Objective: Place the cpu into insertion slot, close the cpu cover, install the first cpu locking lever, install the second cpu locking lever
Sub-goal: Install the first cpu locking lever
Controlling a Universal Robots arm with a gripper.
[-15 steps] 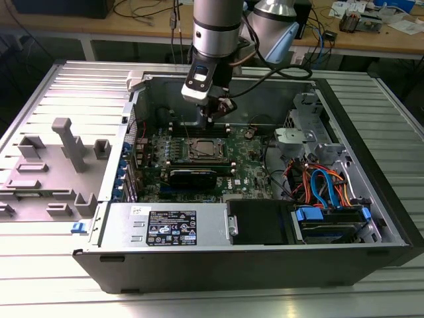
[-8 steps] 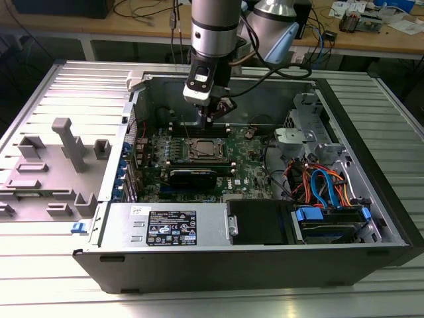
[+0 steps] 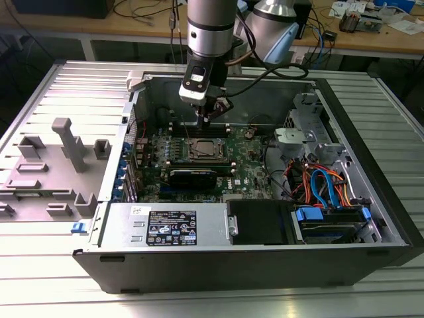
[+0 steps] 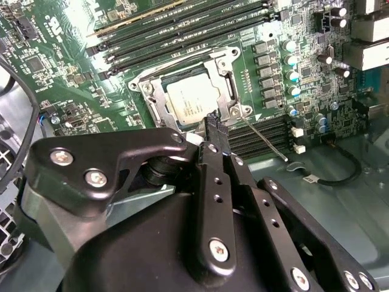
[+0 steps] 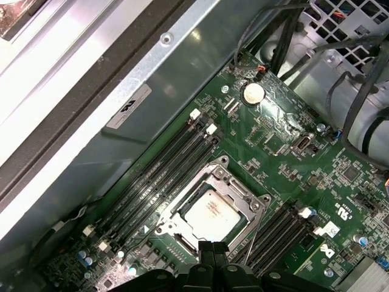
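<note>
My fingers [image 5: 205, 250] are pinched together with nothing between them. The gripper [image 4: 214, 123] hangs at the rim of the insertion slot [image 3: 192, 152] – I cannot tell whether its tip touches the metal. The cpu [image 5: 211, 214] lies flat in the slot, and its silver top shows through the window of the cpu cover [image 5: 239, 196], which is folded down over it. A thin wire lever [image 4: 265, 139] runs out from the socket corner nearest the tip.

In the exterior view the gripper stands at 12 o'clock from the slot, over the green board [image 3: 248, 175]. The silver power supply [image 3: 165, 225] sits at 6 o'clock and a tangle of blue and orange cables [image 3: 321, 182] at 4 o'clock. At 9 o'clock, outside the computer case [image 3: 232, 271], a grey fixture [image 3: 63, 159] rests on the table [image 3: 59, 291].
</note>
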